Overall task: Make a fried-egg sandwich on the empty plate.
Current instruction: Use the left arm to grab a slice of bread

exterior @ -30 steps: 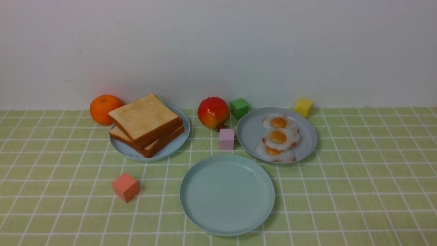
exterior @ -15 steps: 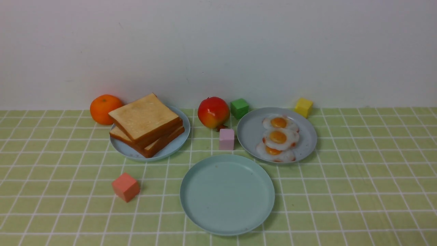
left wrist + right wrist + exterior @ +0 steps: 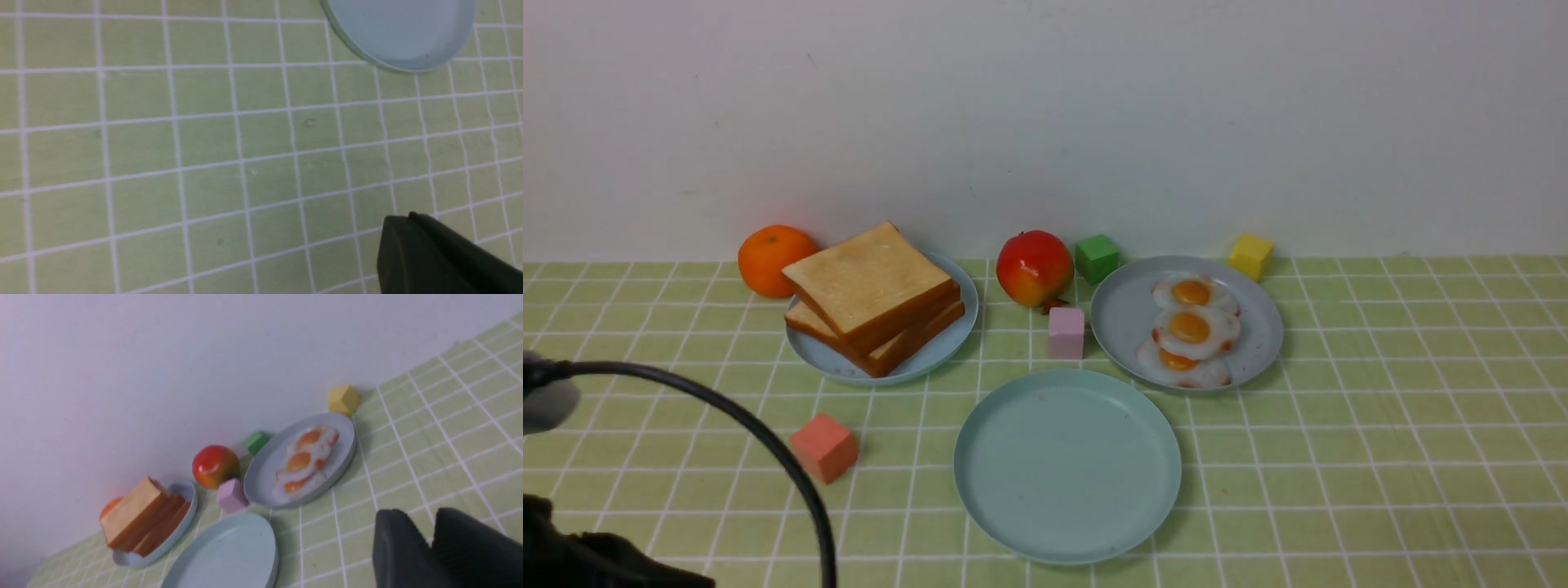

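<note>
A stack of toast slices (image 3: 872, 298) lies on a light-blue plate (image 3: 947, 339) at the back left. Three fried eggs (image 3: 1188, 328) overlap on a grey-blue plate (image 3: 1123, 314) at the back right. In front of and between them sits the empty plate (image 3: 1066, 465), mint-teal and bare. My left gripper (image 3: 402, 217) is shut on nothing and hangs over bare cloth, short of that plate's rim (image 3: 392, 65). My right gripper (image 3: 418, 509) is open by a narrow gap, holds nothing, and stays well short of the eggs (image 3: 304, 461). Neither gripper's fingers show in the front view.
An orange (image 3: 772, 260), a red fruit (image 3: 1033, 268), a green cube (image 3: 1096, 258) and a yellow cube (image 3: 1250, 256) stand along the back wall. A pink cube (image 3: 1066, 332) sits between the plates, a salmon cube (image 3: 823, 447) left of the empty plate. My left arm's cable (image 3: 768, 445) arcs at the lower left.
My left arm's black body and cable have come into the front view at the lower left. The food, plates and cubes have not moved.
</note>
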Action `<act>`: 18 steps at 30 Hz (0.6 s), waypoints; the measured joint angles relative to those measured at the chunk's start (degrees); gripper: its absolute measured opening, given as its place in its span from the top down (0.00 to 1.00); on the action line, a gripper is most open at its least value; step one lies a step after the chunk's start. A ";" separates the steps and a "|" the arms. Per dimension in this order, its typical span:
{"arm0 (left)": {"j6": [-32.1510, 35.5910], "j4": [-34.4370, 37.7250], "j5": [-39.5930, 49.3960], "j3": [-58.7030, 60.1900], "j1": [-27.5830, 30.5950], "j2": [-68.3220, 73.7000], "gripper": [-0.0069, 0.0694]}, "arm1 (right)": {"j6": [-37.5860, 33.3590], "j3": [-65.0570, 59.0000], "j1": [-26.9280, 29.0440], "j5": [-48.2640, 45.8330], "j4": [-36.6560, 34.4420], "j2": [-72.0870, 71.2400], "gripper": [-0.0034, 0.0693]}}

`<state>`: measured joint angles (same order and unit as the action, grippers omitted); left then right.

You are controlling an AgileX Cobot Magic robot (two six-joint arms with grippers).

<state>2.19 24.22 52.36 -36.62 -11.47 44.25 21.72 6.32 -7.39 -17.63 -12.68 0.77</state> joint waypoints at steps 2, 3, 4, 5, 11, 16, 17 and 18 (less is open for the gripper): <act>8.61 5.60 0.34 0.00 0.00 1.23 0.93 | -0.96 7.00 0.00 -9.27 -0.02 3.70 0.85; 11.17 7.57 0.58 0.00 -0.17 1.67 0.93 | -1.94 10.02 0.00 -13.97 -0.02 6.19 0.89; 13.62 9.49 0.73 0.00 -0.73 2.01 0.93 | -3.29 13.81 0.00 -17.71 -0.02 8.37 0.92; 15.33 10.64 0.73 0.00 -1.72 2.43 0.93 | -5.27 17.46 0.00 -22.17 -0.02 11.28 0.95; 17.52 9.76 -3.69 -1.65 -7.31 7.48 0.93 | -16.92 32.51 0.00 -39.22 -0.02 27.45 0.96; 17.58 8.13 -5.83 -8.63 -7.57 16.12 0.93 | -24.93 38.27 0.00 -41.79 -1.87 35.14 0.95; 17.63 6.25 -6.23 -12.69 -7.57 19.92 0.93 | -27.45 39.70 0.00 -41.89 -3.78 36.97 0.95; 17.69 3.84 -6.52 -15.76 -7.57 23.39 0.93 | -29.58 40.92 0.00 -41.89 -6.39 38.06 0.95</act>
<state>19.88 28.06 45.84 -52.38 -19.04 67.65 -7.86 47.24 -7.39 -59.52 -19.07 38.82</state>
